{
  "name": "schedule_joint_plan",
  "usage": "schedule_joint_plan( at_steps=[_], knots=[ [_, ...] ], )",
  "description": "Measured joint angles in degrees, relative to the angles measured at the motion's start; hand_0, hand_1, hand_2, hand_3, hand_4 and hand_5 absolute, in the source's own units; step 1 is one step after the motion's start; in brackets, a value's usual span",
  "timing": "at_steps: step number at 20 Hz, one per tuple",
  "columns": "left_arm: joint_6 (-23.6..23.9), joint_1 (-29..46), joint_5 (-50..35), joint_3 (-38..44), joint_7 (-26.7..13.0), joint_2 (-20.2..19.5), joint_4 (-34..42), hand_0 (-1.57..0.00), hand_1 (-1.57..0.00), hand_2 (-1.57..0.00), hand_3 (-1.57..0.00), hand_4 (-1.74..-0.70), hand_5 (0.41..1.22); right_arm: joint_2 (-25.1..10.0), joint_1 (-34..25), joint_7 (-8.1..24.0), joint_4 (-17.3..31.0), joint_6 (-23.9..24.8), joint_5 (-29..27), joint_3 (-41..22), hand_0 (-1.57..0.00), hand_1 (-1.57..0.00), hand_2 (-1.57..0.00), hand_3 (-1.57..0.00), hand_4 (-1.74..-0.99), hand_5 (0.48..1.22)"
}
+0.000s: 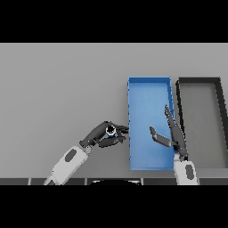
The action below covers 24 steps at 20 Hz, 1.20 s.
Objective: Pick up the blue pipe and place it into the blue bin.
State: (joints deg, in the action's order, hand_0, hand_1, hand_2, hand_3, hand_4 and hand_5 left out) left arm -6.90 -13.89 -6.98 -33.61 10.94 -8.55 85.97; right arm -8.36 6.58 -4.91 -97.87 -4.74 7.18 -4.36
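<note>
The left arm (67, 164) enters from the lower edge of the table, left of centre, and slants up and to the right; its white and grey forearm ends in the dark left hand (103, 134), whose fingers and thumb curl round the blue pipe (110, 130), seen end-on as a small ring; the fingertips point right, just beside the blue bin's left wall (129, 116); the right arm (185, 171) rises almost straight from the table's lower edge; the right hand (174, 136) is above it, fingers straight and pointing away from the robot, thumb spread out to the left, holding nothing.
</note>
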Motion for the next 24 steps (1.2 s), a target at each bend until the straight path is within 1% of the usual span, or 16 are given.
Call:
schedule_joint_plan(
  at_steps=[1,3,4,6,8,11,13,15,16,17,18,19,20,21,23,24],
  knots=[
    [-0.41,-0.88,-0.59,0.31,-1.41,-0.60,1.01,-1.55,-1.55,-1.55,-1.44,-1.72,1.212,-0.32,1.01,-1.61,-0.38,-0.30,0.30,-0.21,0.00,0.00,0.00,0.00,-1.219,0.634],
    [-0.83,-1.75,-1.18,-0.12,-3.52,-0.62,2.94,-1.55,-1.56,-1.56,-1.45,-1.72,1.215,-0.60,0.59,-1.73,-0.38,-0.60,-0.48,0.30,0.00,0.00,0.00,0.00,-1.216,0.637],
    [-0.80,-2.45,-1.42,-0.48,-5.55,-0.17,3.59,-1.56,-1.56,-1.56,-1.45,-1.72,1.216,-0.53,0.53,-1.75,-0.46,-0.50,-0.28,0.20,0.00,0.00,0.00,0.00,-1.215,0.639],
    [-1.39,-2.52,-1.73,-0.99,-7.20,-0.71,4.83,-1.56,-1.56,-1.56,-1.44,-1.73,1.218,-1.15,0.96,-2.56,-0.20,-0.88,-0.88,0.86,0.00,0.00,0.00,0.00,-1.195,0.635],
    [-1.25,-3.05,-1.42,-1.40,-8.48,-0.51,5.43,-1.57,-1.57,-1.57,-1.44,-1.73,1.219,-1.05,0.47,-1.94,0.02,-0.56,-0.63,0.87,0.00,0.00,0.00,0.00,-1.186,0.629],
    [-1.65,-2.94,-1.74,-1.43,-9.55,-0.35,4.93,-1.57,-1.57,-1.57,-1.44,-1.73,1.219,-1.57,-1.51,-1.57,2.49,-2.51,-2.03,1.14,0.00,0.00,0.00,0.00,-1.174,0.629],
    [-1.51,-2.73,-1.38,-1.49,-9.11,-0.25,4.63,-1.57,-1.57,-1.57,-1.44,-1.73,1.219,-2.01,-3.15,-1.92,4.72,-4.43,-3.36,1.38,0.00,0.00,0.00,0.00,-1.186,0.629],
    [-1.71,-3.05,-1.26,-1.54,-8.96,-0.28,4.82,-1.57,-1.57,-1.57,-1.44,-1.73,1.220,-2.66,-4.06,-3.29,6.63,-6.66,-4.83,1.72,0.00,0.00,0.00,0.00,-1.209,0.623],
    [-1.52,-2.93,-1.25,-1.41,-8.98,-0.55,5.23,-1.57,-1.57,-1.57,-1.44,-1.73,1.220,-2.67,-4.77,-3.55,7.26,-6.70,-4.69,1.73,0.00,0.00,0.00,0.00,-1.207,0.619],
    [-1.34,-3.20,-0.94,-1.53,-9.70,-0.55,5.29,-1.57,-1.57,-1.57,-1.44,-1.73,1.220,-2.22,-5.21,-3.80,7.41,-6.65,-4.80,1.60,0.00,0.00,0.00,0.00,-1.197,0.618],
    [-1.73,-2.76,-0.93,-1.65,-8.84,-0.74,4.93,-1.57,-1.57,-1.57,-1.44,-1.73,1.220,-2.43,-5.55,-4.27,8.07,-7.48,-5.60,1.87,0.00,0.00,0.00,0.00,-1.191,0.619],
    [-1.46,-2.60,-0.84,-1.78,-9.02,-0.67,5.40,-1.57,-1.57,-1.57,-1.44,-1.73,1.221,-3.06,-5.50,-5.64,7.81,-8.46,-6.47,2.20,0.00,0.00,0.00,0.00,-1.195,0.610],
    [-1.51,-2.60,-0.75,-1.82,-8.86,-0.63,5.05,-1.57,-1.57,-1.57,-1.44,-1.73,1.221,-3.63,-5.19,-7.06,5.98,-10.33,-8.95,2.56,0.00,0.00,0.00,0.00,-1.197,0.604],
    [-1.48,-2.84,-1.01,-1.52,-9.16,-0.44,4.54,-1.57,-1.57,-1.57,-1.44,-1.73,1.221,-3.94,-5.81,-5.26,4.76,-13.01,-12.56,2.55,0.00,0.00,0.00,0.00,-1.199,0.593],
    [-2.08,-2.76,-1.21,-1.66,-8.41,-0.86,5.12,-1.57,-1.57,-1.57,-1.44,-1.73,1.221,-6.21,-7.21,-0.96,2.20,-17.40,-18.12,2.47,0.00,0.00,0.00,0.00,-1.215,0.561],
    [-1.79,-3.06,-1.03,-1.65,-9.21,-0.79,5.07,-1.57,-1.57,-1.57,-1.44,-1.73,1.221,-8.03,-8.74,1.23,0.86,-19.65,-21.00,2.53,0.00,0.00,0.00,0.00,-1.232,0.550]
  ],
)
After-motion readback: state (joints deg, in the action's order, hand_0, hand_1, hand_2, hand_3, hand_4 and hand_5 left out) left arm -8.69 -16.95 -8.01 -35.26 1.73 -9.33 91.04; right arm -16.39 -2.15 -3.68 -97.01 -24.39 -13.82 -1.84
